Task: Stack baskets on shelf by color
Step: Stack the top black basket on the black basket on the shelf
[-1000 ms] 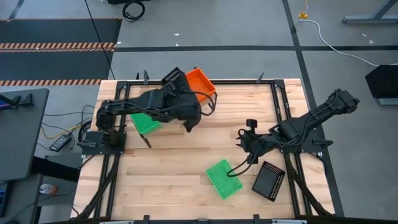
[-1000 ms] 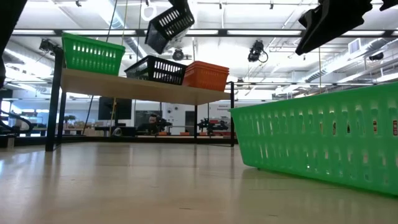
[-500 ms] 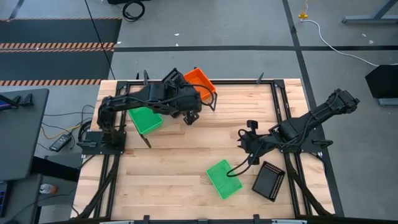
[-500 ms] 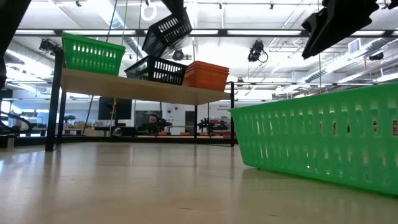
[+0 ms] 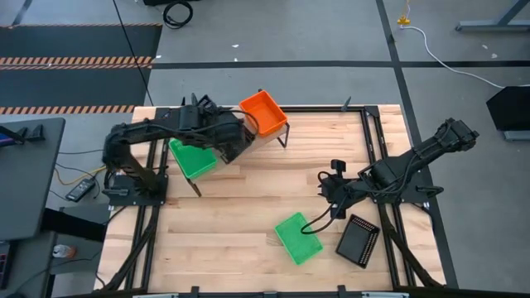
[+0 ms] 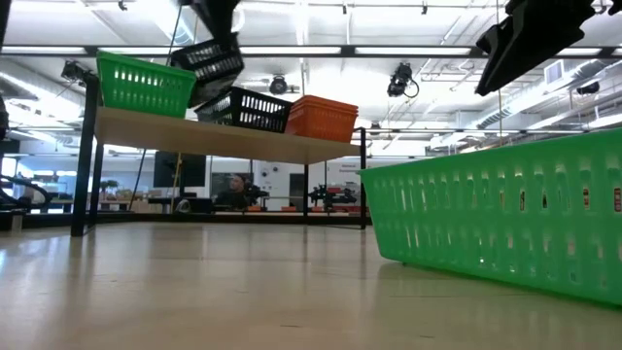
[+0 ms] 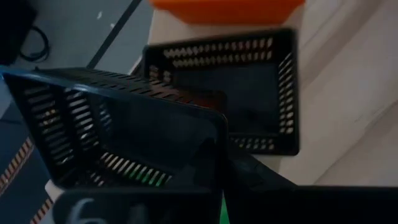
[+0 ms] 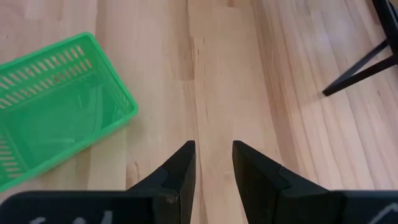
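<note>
Low view: left gripper is carrying a tilted black basket above the shelf, between the green basket and the seated black basket.
Left jaws: pressed almost together, pinching the carried basket's rim, as the left wrist view is showing.
Why tilted: held by one edge, so it is hanging at an angle; it looks to be heading onto the seated black one to build that colour's stack.
Shelf order: green at one end, black in the middle, orange basket at the other end; one spot per colour.
Right gripper: hovering over bare tabletop, jaws partly spread, holding nothing, waiting just beside a loose green basket.
Count, high view: two green, one orange, three black in sight, six total; stacked ones may be hiding others.
Loose on tabletop: one green, one black basket near the right arm.
</note>
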Available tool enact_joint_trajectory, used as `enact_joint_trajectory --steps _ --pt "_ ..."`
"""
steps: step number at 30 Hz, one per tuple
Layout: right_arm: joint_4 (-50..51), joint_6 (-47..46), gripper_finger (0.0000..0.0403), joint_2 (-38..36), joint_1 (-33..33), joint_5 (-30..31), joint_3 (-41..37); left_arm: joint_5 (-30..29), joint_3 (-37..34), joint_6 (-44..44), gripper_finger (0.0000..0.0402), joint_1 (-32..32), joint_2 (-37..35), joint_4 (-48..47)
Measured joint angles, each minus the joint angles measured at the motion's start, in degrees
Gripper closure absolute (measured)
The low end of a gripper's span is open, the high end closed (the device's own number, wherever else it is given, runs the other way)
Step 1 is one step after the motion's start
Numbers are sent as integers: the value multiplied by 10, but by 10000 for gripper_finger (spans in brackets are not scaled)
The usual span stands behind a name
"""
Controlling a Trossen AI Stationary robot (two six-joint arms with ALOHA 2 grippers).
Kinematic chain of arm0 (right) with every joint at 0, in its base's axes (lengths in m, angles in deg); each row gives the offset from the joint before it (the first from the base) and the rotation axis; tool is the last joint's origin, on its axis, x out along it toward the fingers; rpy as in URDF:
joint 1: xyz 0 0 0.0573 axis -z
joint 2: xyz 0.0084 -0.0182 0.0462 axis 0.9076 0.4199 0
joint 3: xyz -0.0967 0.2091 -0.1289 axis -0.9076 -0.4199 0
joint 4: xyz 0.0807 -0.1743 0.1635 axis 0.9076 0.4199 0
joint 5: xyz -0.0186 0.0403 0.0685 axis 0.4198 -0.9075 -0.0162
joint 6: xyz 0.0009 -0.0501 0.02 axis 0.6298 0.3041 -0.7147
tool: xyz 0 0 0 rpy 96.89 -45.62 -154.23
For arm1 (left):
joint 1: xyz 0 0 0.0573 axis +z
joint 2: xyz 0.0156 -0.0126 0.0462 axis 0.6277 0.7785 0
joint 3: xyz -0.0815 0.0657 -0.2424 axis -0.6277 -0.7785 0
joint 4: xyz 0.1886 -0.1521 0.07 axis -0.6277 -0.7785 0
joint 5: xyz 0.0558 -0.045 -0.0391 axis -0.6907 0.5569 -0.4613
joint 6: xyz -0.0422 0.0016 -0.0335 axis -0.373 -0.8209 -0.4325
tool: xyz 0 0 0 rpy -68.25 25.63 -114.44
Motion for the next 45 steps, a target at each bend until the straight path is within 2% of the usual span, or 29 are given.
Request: enact_joint_trajectory --steps 8,17,29,35,45 --pt "-23 24 290 0 16 9 0 32 -13 -20 385 0 -12 12" --pt "-30 31 290 0 40 9 0 47 4 -24 384 0 -9 72" --pt "-30 34 290 0 42 -11 0 46 1 2 379 0 22 100" --pt "-29 32 290 0 42 -17 0 53 0 8 356 2 32 97" --pt "-29 31 290 0 42 -17 0 63 0 6 290 7 32 93"
